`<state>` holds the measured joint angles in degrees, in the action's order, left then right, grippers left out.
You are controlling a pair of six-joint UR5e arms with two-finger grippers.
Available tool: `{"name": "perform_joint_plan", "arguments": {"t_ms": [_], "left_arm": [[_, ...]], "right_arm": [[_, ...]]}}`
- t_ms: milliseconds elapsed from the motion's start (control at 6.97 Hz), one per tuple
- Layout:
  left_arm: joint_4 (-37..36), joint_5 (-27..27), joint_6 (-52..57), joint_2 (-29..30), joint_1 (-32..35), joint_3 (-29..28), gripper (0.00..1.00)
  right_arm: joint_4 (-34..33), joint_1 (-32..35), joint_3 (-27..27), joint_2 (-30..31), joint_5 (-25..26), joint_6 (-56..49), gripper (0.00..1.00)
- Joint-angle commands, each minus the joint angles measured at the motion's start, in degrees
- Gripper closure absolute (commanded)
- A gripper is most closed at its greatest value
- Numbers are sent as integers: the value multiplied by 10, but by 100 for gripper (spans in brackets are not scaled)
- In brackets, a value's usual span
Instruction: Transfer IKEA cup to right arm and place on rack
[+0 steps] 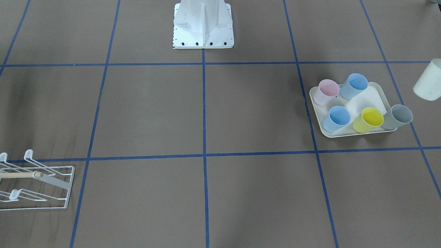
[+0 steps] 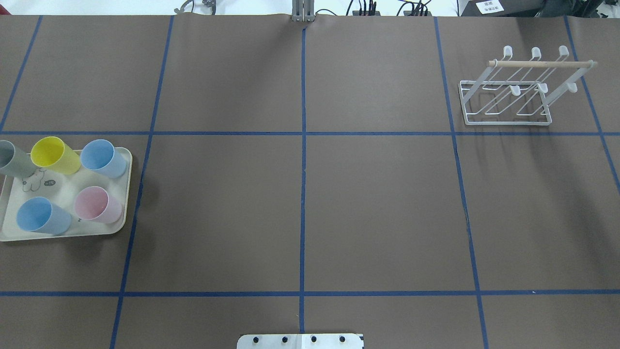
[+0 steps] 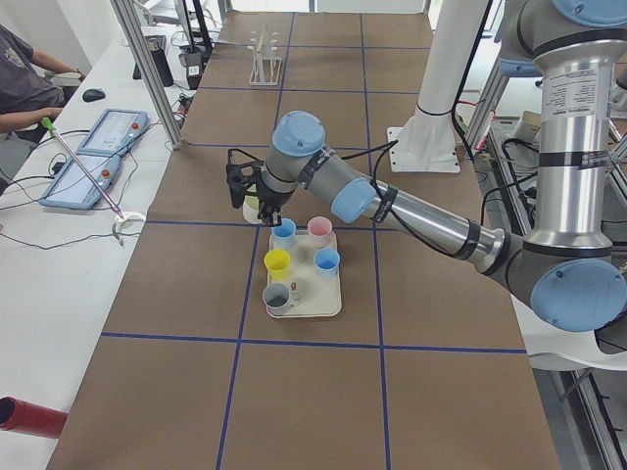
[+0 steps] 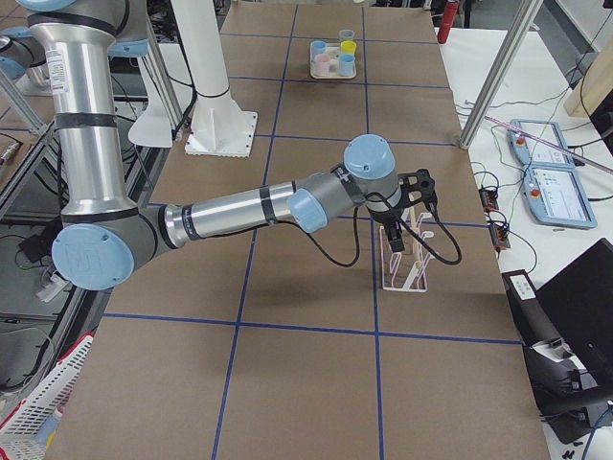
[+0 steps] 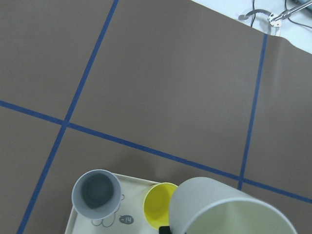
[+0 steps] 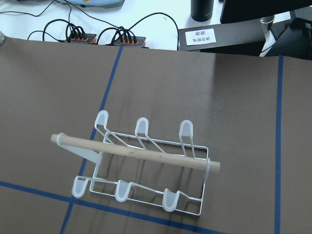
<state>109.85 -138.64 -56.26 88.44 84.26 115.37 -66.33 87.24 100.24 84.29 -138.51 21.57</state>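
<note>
A white IKEA cup [image 5: 224, 209] fills the lower right of the left wrist view, with a black fingertip at its rim. It hangs tilted above the table at the right edge of the front view [image 1: 428, 81]. In the exterior left view my left gripper [image 3: 253, 201] holds the cup [image 3: 253, 208] just beyond the tray [image 3: 328, 304]. The white wire rack [image 2: 508, 92] with its wooden dowel stands at the far right, also in the right wrist view [image 6: 141, 165]. My right gripper [image 4: 394, 223] hovers over the rack [image 4: 402, 259]; it is open.
The cream tray [image 1: 375, 93] holds a pink cup [image 1: 327, 91], two blue cups [image 1: 354, 86], a yellow cup [image 1: 369, 120] and a grey cup [image 1: 398, 117]. The robot's white base [image 1: 203, 24] stands at the table's middle edge. Blue tape lines grid the brown table.
</note>
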Motion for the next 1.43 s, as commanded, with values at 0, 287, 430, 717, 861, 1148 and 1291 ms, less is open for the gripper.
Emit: {"name": "perform_joint_plan", "arguments": {"t_ms": [0,287,430,717,861,1148,1291], "left_arm": [[78,43,-121,25,-52,1,100],[116,89,-195,39,-98,1,100],[145,120,-249,52,-121,1,100],[196,222,-372,89,-202,-1,100],[213,264,-433,113,-235,-1,100],[242,357,-543,159,-302,-2,100],[242,418,-596,195,-348,-2,100]], "right_arm": [[85,-21,-4,-4,20,76,1],[179,-72,-2,-4,82,230,1],[236,-91,-3,-8,85,305,1],[317,-133,-3,-17,126,428,1],[354,-147,-9,-22,135,478,1],[404,-154,-8,-33,140,564,1],[425,-157,-7,-48,139,634,1]]}}
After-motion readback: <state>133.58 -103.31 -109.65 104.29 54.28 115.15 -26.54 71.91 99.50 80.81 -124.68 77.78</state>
